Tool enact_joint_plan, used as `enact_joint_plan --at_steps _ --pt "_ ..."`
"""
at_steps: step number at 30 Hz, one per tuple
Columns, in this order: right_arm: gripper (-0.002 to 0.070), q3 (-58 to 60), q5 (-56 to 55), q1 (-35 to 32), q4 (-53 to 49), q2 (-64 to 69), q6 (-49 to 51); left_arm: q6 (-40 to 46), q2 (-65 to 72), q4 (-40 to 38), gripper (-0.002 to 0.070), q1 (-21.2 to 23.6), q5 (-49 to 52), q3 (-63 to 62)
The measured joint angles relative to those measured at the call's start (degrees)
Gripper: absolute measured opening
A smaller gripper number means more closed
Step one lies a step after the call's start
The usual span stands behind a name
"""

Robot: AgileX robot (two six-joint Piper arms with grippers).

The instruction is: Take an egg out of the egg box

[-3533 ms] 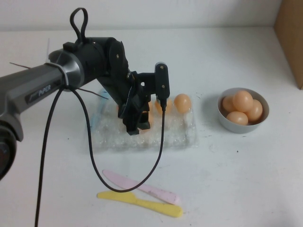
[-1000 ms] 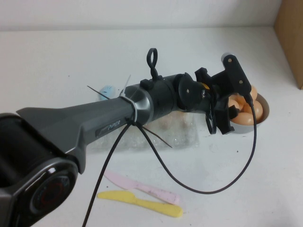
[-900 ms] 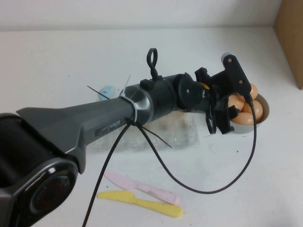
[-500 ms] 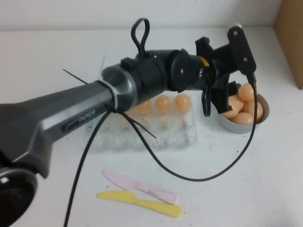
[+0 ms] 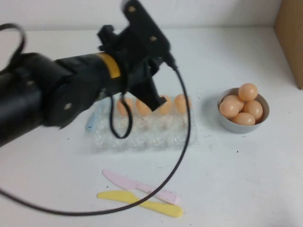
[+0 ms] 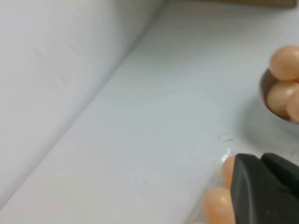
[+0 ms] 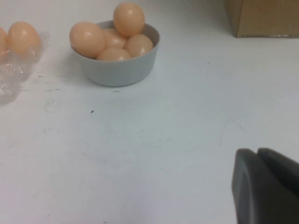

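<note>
Grey bowl (image 5: 225,123) of eggs; clear egg box (image 5: 142,137) part-filled.

The left gripper (image 5: 154,97) hangs above the egg box (image 5: 142,135); five eggs fill the bowl (image 5: 226,122).

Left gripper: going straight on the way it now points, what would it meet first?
Probably the back row of eggs in the egg box. The left gripper, jaws shut and empty, hangs above them, angled down; depth is unclear.
</note>
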Motion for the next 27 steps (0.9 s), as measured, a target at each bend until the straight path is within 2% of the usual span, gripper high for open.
enact_joint_plan --at_steps 5,11,20,27 --pt "-0.0018 0.00 0.00 0.00 0.00 0.00 0.00 -7.33 -14.87 3.48 -0.0001 3.25 -3.22 12.41" --pt "-0.0018 0.00 0.00 0.00 0.00 0.00 0.00 -9.79 -27.35 3.61 -0.0003 3.49 -1.28 21.05" --pt "-0.0018 0.00 0.00 0.00 0.00 0.00 0.00 -13.18 -44.16 3.61 -0.0004 3.49 6.91 26.72" --pt "-0.0018 0.00 0.00 0.00 0.00 0.00 0.00 -14.50 -49.87 3.61 -0.0004 3.49 17.39 26.70"
